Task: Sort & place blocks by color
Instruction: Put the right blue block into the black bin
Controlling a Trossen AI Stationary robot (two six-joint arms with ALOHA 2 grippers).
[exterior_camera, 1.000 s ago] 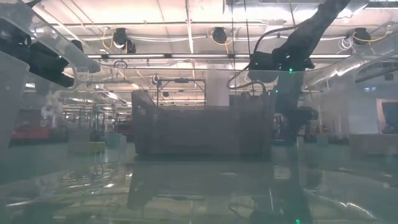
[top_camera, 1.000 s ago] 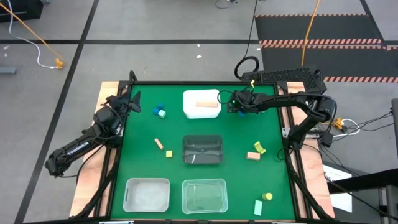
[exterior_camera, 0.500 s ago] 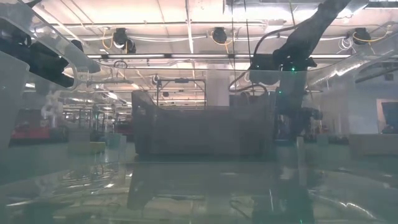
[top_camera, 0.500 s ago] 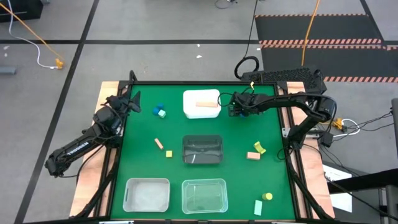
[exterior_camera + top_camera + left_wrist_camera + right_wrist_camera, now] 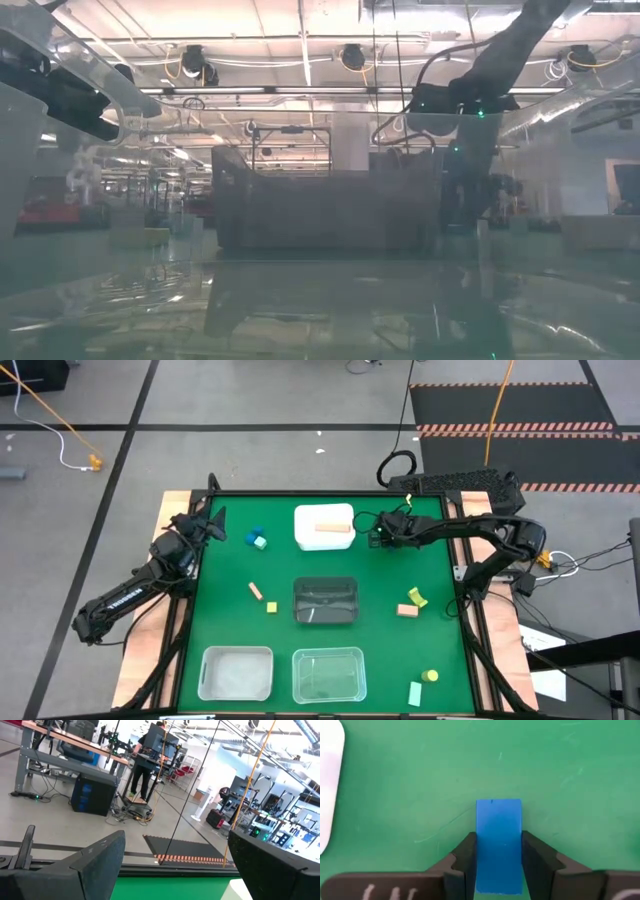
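Note:
My right gripper (image 5: 381, 538) is over the far part of the green mat, just right of the white bin (image 5: 310, 540), and is shut on a blue block (image 5: 498, 835). My left gripper (image 5: 214, 524) is open at the far left edge, holding nothing. A tan bar (image 5: 333, 528) lies in the white bin. Flat on the mat lie a blue and a mint block (image 5: 257, 540), a tan bar (image 5: 256, 591), a yellow cube (image 5: 271, 606), a yellow piece (image 5: 418, 597), a tan block (image 5: 407, 611), a yellow cylinder (image 5: 431, 676) and a mint bar (image 5: 415, 693). My right gripper pinches the blue block between its two fingers (image 5: 465, 862), one on each long side (image 5: 479, 845). The fingers come from above, pointing down at the mat. The block's far end (image 5: 498, 805) sticks out past the fingertips. Whether it rests on the mat, I cannot tell.
A dark bin (image 5: 325, 600) stands mid-table. Two clear bins (image 5: 236, 672) (image 5: 328, 674) stand at the near edge. Bare mat (image 5: 420, 560) lies right of my right gripper. A black rail (image 5: 468, 610) frames the table. A person stands far off in the left wrist view.
My right gripper has come down a little toward the mat and shut on the blue block.

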